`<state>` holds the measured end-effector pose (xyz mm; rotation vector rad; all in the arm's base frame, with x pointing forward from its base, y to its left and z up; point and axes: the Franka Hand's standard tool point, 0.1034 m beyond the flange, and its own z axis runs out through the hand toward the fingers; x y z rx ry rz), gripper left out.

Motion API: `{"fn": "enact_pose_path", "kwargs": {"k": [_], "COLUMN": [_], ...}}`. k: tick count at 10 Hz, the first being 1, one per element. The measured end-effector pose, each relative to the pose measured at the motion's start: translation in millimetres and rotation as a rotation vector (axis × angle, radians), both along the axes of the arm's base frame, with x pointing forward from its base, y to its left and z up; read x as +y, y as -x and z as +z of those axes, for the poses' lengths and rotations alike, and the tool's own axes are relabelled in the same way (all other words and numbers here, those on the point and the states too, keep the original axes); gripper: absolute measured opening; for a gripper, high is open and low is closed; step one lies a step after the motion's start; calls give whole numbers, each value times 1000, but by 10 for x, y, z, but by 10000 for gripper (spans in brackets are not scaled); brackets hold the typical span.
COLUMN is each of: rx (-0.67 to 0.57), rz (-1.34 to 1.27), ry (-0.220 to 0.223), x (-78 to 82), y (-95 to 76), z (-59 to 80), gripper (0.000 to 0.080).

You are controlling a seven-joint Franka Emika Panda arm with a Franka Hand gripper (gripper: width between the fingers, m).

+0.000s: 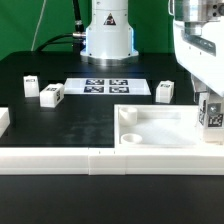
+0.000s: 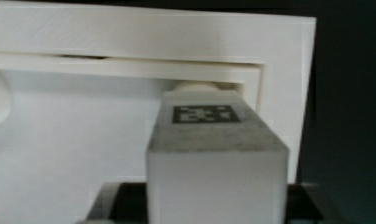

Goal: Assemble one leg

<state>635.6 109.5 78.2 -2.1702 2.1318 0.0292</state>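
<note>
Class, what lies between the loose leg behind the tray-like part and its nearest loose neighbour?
The marker board, between that leg and the other leg; the exterior view shows it.

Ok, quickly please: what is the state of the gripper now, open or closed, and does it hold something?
Gripper: closed, holding the leg.

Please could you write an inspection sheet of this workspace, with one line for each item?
Surface: black table, with the marker board on it and a white rail along the front.
Job's things: the leg is held in the corner of the tray-like part.
Clutter: loose tagged blocks.
Grippers: gripper appears shut on the leg.
Cables: black cables by the arm base.
Surroundings: green backdrop.
</note>
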Motion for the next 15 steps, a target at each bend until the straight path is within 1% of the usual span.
{"fn": "enact_pose_path", "kwargs": {"k": [1, 3, 4, 5, 6, 8, 13, 14, 15], "rx": [8, 3, 3, 0, -11, -29, -74, -77, -81], "rz": [-94, -29, -27, -7, 127, 334, 862, 931, 1075], "ry": [-6, -2, -2, -2, 7, 17, 49, 57, 75], "x": [3, 2, 7, 33, 44, 59, 88, 114, 130], "y": [4, 3, 4, 7, 6, 4, -2, 4, 11], "z": [-2, -5, -6, -5, -4, 1, 1, 0, -6], "gripper": [291, 291, 484, 596, 633, 646, 649, 649, 649]}}
